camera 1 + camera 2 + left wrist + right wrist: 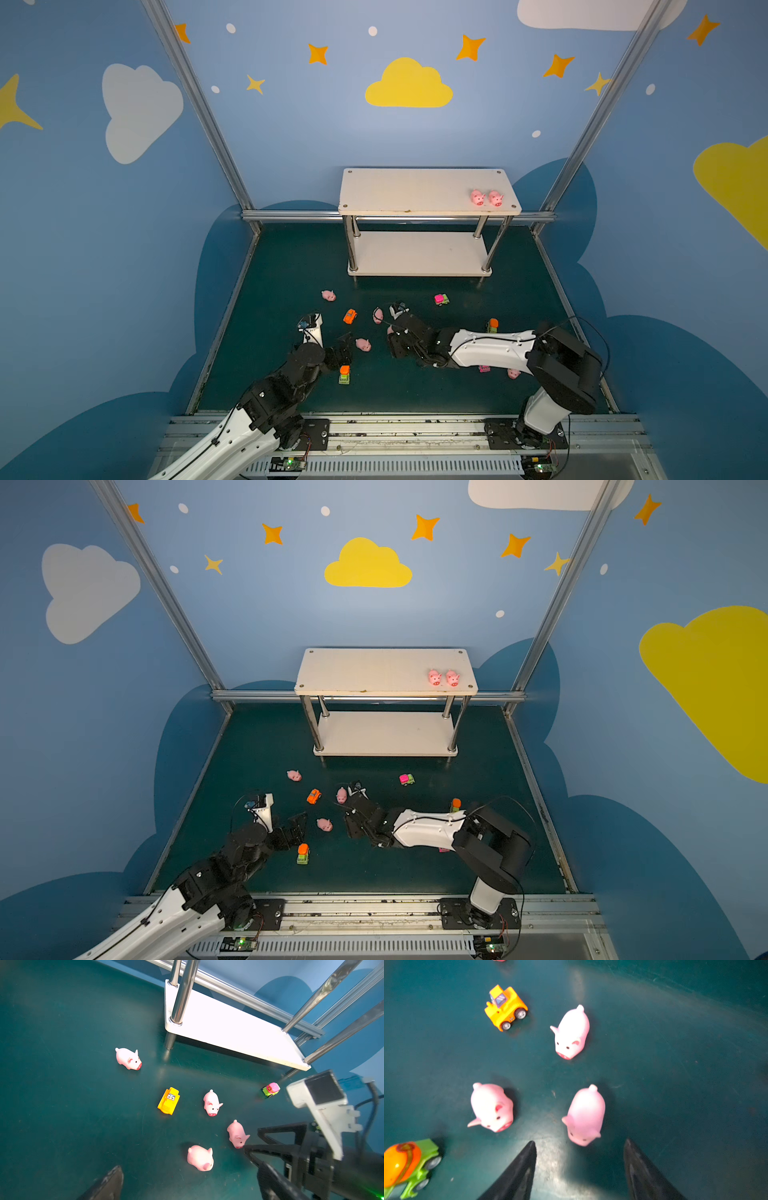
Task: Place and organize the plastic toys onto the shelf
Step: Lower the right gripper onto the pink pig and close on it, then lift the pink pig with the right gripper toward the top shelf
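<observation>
The white two-tier shelf (428, 191) stands at the back with two pink pigs (478, 197) on its top board's right end. The other plastic toys lie scattered on the green floor. My right gripper (579, 1141) is open, low over the floor, and a pig (584, 1113) lies just ahead of its fingertips with its snout towards them. My left gripper (190, 1167) is wide open with another pig (200, 1158) lying just ahead of its tips. A third pig (377, 315) and a small orange car (350, 316) sit just beyond them.
Also on the floor are a pig (328, 295) at the left, a magenta-and-green car (441, 299), two orange-and-green vehicles (344, 374) (493, 325), and a magenta vehicle (484, 368) and a pig (514, 373) under my right arm. The shelf's lower board (419, 253) holds nothing.
</observation>
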`<state>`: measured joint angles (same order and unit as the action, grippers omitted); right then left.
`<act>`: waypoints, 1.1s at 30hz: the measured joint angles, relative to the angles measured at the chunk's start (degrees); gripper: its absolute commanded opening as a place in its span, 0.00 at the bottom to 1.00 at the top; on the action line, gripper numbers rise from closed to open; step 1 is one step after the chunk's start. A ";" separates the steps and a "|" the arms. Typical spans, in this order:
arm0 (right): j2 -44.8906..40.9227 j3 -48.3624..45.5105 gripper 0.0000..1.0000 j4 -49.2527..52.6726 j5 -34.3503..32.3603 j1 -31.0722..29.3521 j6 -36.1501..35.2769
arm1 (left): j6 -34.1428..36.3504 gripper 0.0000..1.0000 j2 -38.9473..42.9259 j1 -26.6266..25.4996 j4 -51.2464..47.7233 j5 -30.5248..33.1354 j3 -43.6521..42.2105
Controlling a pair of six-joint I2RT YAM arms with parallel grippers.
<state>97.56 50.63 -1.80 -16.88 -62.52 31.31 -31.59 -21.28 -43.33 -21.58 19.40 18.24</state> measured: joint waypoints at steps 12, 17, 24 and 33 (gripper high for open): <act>6.10 2.71 0.54 -0.09 -2.84 -0.24 2.32 | -0.85 1.00 3.43 0.09 -2.51 0.02 -0.17; 7.02 3.67 0.51 0.31 -3.93 -0.37 2.97 | -0.87 1.00 3.50 0.09 -2.71 0.02 -0.17; 8.87 5.05 0.42 0.59 -5.20 -0.37 3.23 | -0.87 1.00 3.50 0.09 -2.73 0.02 -0.20; 9.46 6.47 0.28 2.21 -5.73 -0.39 3.21 | -0.87 1.00 3.50 0.09 -2.73 0.02 -0.20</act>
<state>107.02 57.10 0.40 -22.61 -62.92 34.52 -32.47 -17.78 -43.24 -24.32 19.42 18.04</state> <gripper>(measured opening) 0.285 0.998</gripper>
